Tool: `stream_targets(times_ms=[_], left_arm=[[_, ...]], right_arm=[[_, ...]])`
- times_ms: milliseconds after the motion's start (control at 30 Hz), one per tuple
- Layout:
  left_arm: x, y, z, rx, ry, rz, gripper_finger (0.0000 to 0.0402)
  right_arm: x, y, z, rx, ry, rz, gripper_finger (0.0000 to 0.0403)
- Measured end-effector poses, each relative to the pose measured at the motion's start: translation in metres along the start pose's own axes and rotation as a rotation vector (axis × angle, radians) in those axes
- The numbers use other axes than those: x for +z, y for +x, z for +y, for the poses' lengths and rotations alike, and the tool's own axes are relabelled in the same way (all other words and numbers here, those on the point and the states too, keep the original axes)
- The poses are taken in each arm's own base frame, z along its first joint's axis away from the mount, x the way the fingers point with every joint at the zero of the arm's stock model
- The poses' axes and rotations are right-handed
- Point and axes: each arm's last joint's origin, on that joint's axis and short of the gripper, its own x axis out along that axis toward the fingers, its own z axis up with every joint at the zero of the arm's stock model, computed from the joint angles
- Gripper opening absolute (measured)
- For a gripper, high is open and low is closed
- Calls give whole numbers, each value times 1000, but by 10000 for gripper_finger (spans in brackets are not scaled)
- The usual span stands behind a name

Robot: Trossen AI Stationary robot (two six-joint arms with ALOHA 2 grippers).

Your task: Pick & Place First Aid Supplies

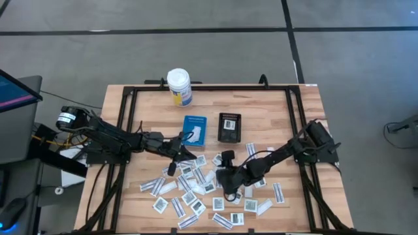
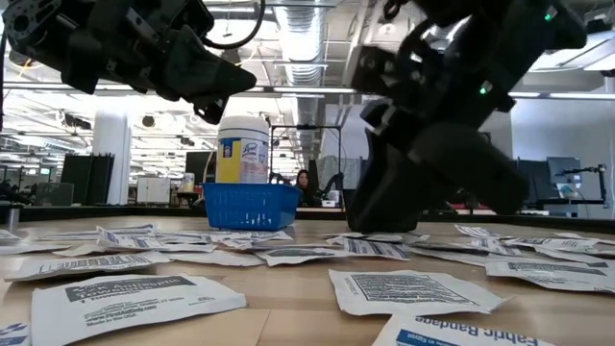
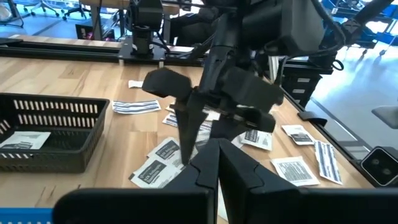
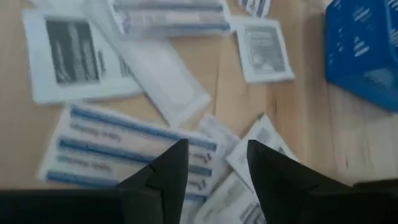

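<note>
Wooden table [image 1: 300, 130] strewn with packets [image 1: 189, 196]; right gripper [image 4: 214, 171] hangs open just above one, picking stage, needing descent and closing; left gripper [image 3: 217, 165] shut, empty, near blue tray [image 1: 194, 128]

Packet print [image 4: 130, 146] blurred — right wrist view.

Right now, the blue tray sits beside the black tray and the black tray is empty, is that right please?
Not quite: the black tray holds one white packet, as the high view shows. It does sit beside the blue tray.
</note>
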Motion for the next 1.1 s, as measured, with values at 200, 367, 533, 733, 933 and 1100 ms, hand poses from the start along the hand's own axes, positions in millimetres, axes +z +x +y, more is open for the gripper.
stream_targets(times_ms=[200,367,533,733,933,1100], left_arm=[[0,0,0,0,0,0,7],[0,0,0,0,0,0,7],[0,0,0,0,0,1,7],[0,0,0,0,0,1,7],[0,0,0,0,0,1,7],[0,0,0,0,0,1,7]], right_arm=[[-2,9,-16,-5,114,47,159],[-4,14,-22,92,171,59,159],[-8,16,-23,104,210,69,159],[-7,15,-22,111,190,59,158],[-9,16,-24,144,193,84,117],[-14,20,-32,183,286,156,42]])
